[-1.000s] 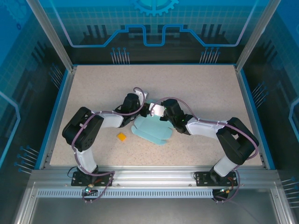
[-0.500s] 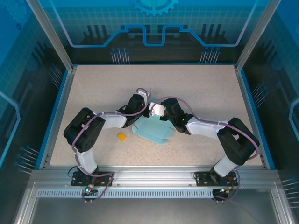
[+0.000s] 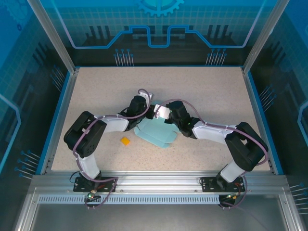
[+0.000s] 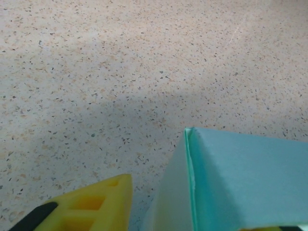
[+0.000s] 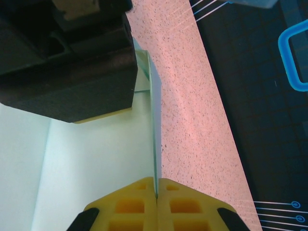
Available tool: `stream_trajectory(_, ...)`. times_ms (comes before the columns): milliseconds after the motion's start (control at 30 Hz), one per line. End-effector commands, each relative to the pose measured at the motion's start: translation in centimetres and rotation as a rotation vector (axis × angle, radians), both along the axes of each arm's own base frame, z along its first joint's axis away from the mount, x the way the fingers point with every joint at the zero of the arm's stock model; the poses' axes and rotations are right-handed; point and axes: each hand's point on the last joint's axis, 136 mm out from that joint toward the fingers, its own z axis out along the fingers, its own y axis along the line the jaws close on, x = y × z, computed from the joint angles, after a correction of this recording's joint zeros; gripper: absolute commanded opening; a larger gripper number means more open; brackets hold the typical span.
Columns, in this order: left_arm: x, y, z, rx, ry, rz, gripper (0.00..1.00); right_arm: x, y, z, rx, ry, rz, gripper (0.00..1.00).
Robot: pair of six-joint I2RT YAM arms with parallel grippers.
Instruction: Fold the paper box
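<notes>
Right wrist: we see the right gripper (image 5: 156, 183) pinching an upright wall of the paper box (image 3: 156, 134), mid-way across the table (image 3: 202, 91), left gripper (image 4: 192, 207) narrowly parted astride its corner; wall-raising step, we judge, next pressing that corner's crease.

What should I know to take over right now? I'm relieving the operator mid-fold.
Right gripper: shut on an upright wall of the box.
Left gripper: jaws straddle a raised box corner; grip unclear.
Box: middle of the table; its near flaps lie flat.
Done: a far wall raised.
To do: the other flaps, then closing the box.
</notes>
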Motion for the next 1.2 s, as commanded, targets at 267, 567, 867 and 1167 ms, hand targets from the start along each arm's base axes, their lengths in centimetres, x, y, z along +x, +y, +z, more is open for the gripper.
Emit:
stream_trajectory(267, -0.7, 0.9, 0.3, -0.028, -0.006, -0.052, 0.52, -0.2, -0.1, 1.2, 0.008, -0.018, 0.010, 0.00)
stream_trajectory(567, -2.3, 0.2, 0.1, -0.045, 0.020, -0.127, 0.61, 0.0, -0.4, 1.2, 0.007, -0.019, 0.003, 0.00)
stream_trajectory(867, -2.4, 0.8, -1.7, -0.015, 0.046, -0.125, 0.41, -0.2, -0.3, 1.2, 0.015, -0.006, 0.019, 0.00)
stream_trajectory(1167, -0.5, 0.2, -2.0, -0.024, 0.042, -0.101, 0.29, -1.2, 0.7, 0.8, 0.050, 0.038, 0.073, 0.00)
